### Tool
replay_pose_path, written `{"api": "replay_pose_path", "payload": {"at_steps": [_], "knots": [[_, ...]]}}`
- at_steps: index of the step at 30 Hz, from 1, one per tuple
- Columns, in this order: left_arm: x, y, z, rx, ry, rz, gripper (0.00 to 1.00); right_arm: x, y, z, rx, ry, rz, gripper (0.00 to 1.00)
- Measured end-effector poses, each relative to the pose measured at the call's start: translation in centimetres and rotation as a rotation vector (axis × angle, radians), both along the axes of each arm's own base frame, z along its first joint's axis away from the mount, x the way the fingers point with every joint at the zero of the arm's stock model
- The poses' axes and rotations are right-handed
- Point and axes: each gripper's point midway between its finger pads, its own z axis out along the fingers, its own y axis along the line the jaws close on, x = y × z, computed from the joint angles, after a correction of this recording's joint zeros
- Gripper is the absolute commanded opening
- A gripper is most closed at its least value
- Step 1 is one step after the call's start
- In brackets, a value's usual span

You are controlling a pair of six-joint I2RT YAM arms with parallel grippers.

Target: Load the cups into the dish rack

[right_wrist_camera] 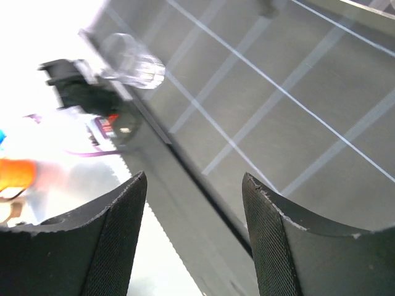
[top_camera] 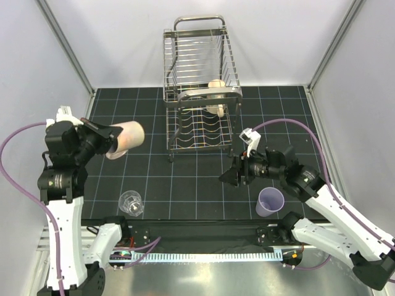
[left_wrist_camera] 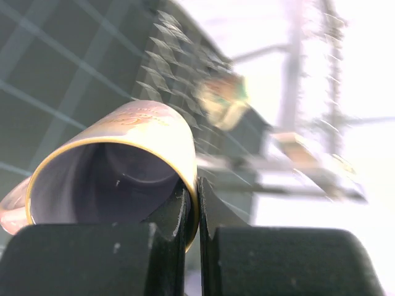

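The pinkish-beige mug (top_camera: 128, 137) is held clear of the table (top_camera: 185, 185), tipped on its side, to the left of the dish rack (top_camera: 200, 86). The left gripper (top_camera: 110, 139) is closed on the mug's rim, with the wall pinched between one finger inside the mouth and one outside. The right gripper (top_camera: 229, 176) is held partly open over the table beside the lavender tumbler (top_camera: 270, 201), and nothing is gripped in it. The tan mug (top_camera: 216, 92) is already lodged in the rack. The clear glass (top_camera: 131, 203) stands near the left arm's base.

Handling: the held mug is judged stiff, smooth-surfaced and rather heavy for a thin rim pinch. Some swing about the pinch is to be allowed for, and a knock on the steel wire could chip it. The tumbler is judged light, tough and easily tipped, and is best taken by the wall at its rim. The glass is judged slippery and fragile, so a gentle rim hold is advised.

Views: the layout of cups and rack is given only by the top view. The pinch itself is confirmed only in the left wrist view, where the mug (left_wrist_camera: 136, 142) is sharp and the rack is blurred. In the right wrist view the gap between the fingers (right_wrist_camera: 123, 234) is shown empty, and the glass (right_wrist_camera: 133, 58) is seen beyond them; the tumbler is not shown there
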Motion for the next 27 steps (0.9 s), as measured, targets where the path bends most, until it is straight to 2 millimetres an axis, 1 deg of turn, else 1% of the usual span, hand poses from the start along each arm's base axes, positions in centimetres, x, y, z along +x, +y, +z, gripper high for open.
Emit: {"api": "replay_pose_path", "payload": {"at_steps": [2, 3, 7, 10, 12, 16, 18, 22, 27], "knots": [[-1.0, -1.6, 1.7, -0.054, -0.061, -0.069, 0.01, -0.8, 0.8, 1.4, 0.053, -0.024, 0.048, 0.66], [-1.4, -2.1, 2.4, -0.072, -0.086, -0.090, 0.00, -1.3, 1.2, 1.9, 0.072, -0.033, 0.073, 0.67], [-3.1, -5.0, 6.1, -0.165, -0.226, -0.232, 0.00, -3.3, 3.7, 3.9, 0.148, -0.079, 0.185, 0.68], [-4.5, -7.4, 8.6, -0.254, -0.306, -0.357, 0.00, -4.5, 5.9, 4.5, 0.181, -0.103, 0.252, 0.69], [-5.2, -8.7, 9.7, -0.299, -0.325, -0.423, 0.00, -4.8, 7.3, 4.7, 0.193, -0.125, 0.279, 0.70], [-6.7, -11.0, 11.3, -0.381, -0.328, -0.548, 0.00, -5.1, 10.1, 5.0, 0.204, -0.209, 0.315, 0.72], [-7.7, -12.0, 12.4, -0.429, -0.340, -0.611, 0.00, -5.0, 11.3, 5.8, 0.222, -0.265, 0.326, 0.72], [-9.2, -13.5, 15.0, -0.561, -0.400, -0.729, 0.00, -3.6, 12.7, 8.5, 0.290, -0.393, 0.301, 0.72], [-10.9, -14.6, 16.5, -0.718, -0.413, -0.850, 0.00, -2.7, 13.4, 12.7, 0.394, -0.557, 0.285, 0.72]]}}
